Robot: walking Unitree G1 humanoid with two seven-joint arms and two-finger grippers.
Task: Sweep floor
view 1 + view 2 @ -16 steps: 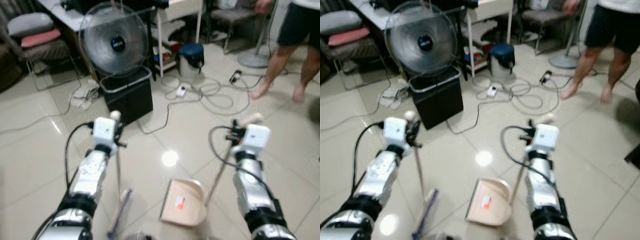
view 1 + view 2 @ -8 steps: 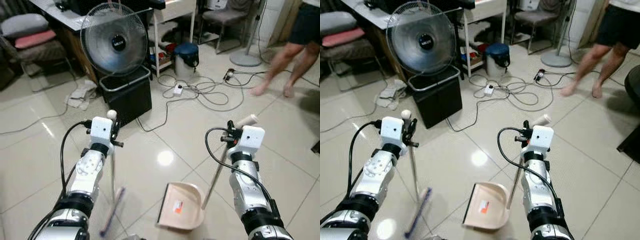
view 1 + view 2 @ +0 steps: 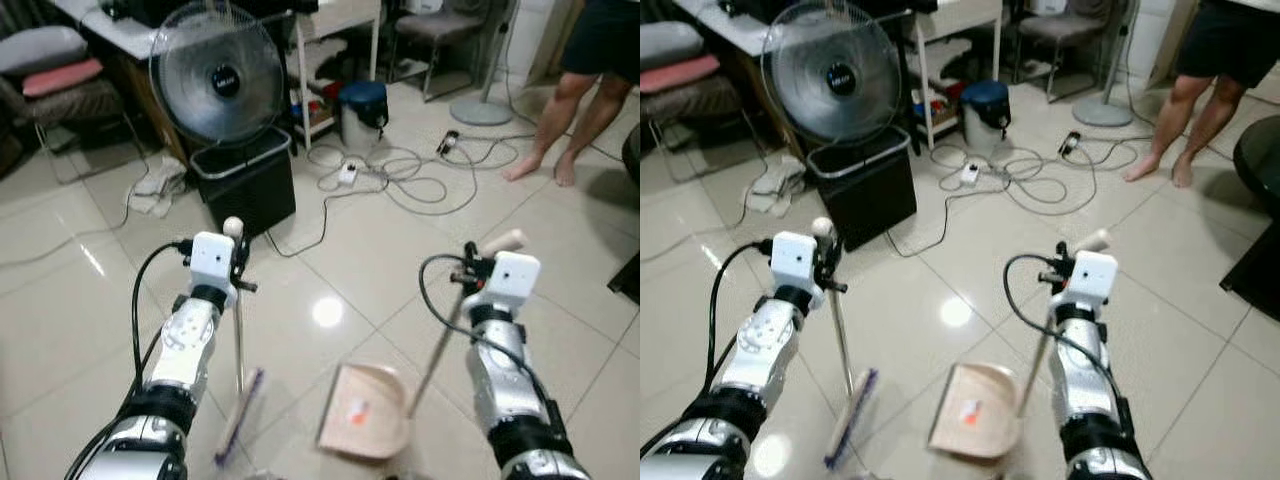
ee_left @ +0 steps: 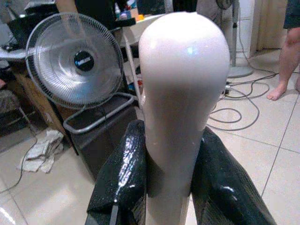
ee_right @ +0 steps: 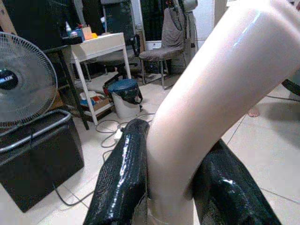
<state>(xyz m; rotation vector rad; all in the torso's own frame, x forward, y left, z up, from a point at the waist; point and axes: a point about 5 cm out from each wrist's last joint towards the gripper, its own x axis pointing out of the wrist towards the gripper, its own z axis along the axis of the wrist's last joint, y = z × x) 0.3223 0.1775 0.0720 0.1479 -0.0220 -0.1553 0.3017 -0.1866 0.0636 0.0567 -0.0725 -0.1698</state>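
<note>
Broom (image 3: 238,352) stands near-upright on the tiled floor (image 3: 380,250) at 7 o'clock in the left eye view; we see its cream knob just above the left gripper (image 3: 237,268), bristles on the tile, somewhat blurred. Dustpan (image 3: 365,408) lies at 6 o'clock, its long handle slanting up to the right gripper (image 3: 470,275). At 11 o'clock a fan (image 3: 215,75) stands over a black bin (image 3: 245,180); tangled cables (image 3: 400,180) lie at 1 o'clock, and a person's bare legs (image 3: 570,120) stand at 2 o'clock. In the right eye view we note the same layout: a blue-lidded pail (image 3: 985,110) at 12 o'clock, beside a white shelf unit (image 3: 955,40). In the left wrist view both black fingers (image 4: 124,173) are pinched against the broom's cream handle top. In the right wrist view the fingers (image 5: 124,178) clamp the bent cream dustpan handle (image 5: 206,98), with a chair (image 5: 166,42) behind it.
</note>
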